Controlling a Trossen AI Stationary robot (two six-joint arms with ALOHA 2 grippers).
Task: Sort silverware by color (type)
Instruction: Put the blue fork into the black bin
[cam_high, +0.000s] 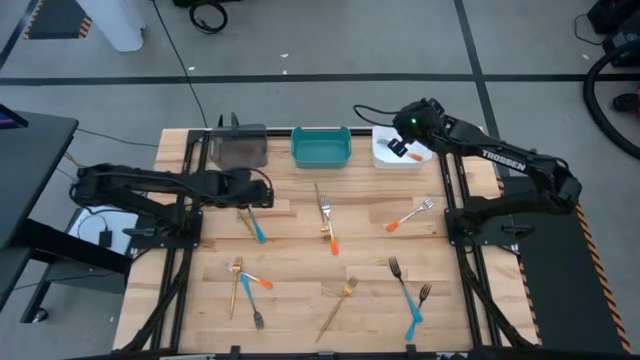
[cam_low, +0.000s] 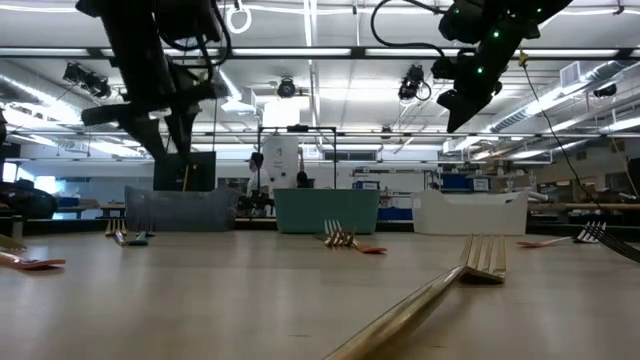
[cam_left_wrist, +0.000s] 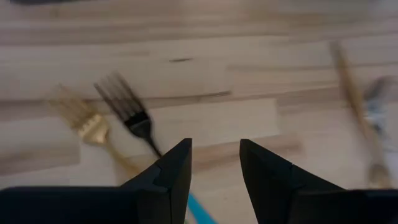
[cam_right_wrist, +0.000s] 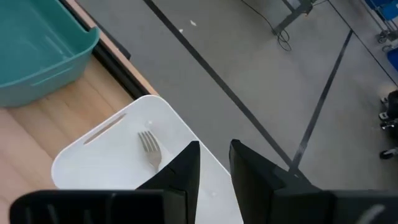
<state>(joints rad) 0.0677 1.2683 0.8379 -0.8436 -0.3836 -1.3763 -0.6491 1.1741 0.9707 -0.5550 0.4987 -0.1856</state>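
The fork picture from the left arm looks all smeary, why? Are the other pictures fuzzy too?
Left wrist view: the black-headed fork and gold fork are streaked by motion blur. Low view: the nearest gold fork is out of focus. Right wrist view: the fork in the white bin looks crisp.

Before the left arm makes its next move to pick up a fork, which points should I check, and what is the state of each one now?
1. Left gripper is open and empty: ok.
2. A target lies in front of it: a blue-handled fork beside a gold fork on the table: ok.
3. The two forks are separated enough for a clean grasp: cannot tell, they lie close together.
4. Right gripper is away from the left arm, above the white bin: ok.
5. Right gripper has released its item: its fingers show nothing between them, and a fork lies in the white bin: ok.
6. Grey bin and teal bin stand unobstructed: ok.
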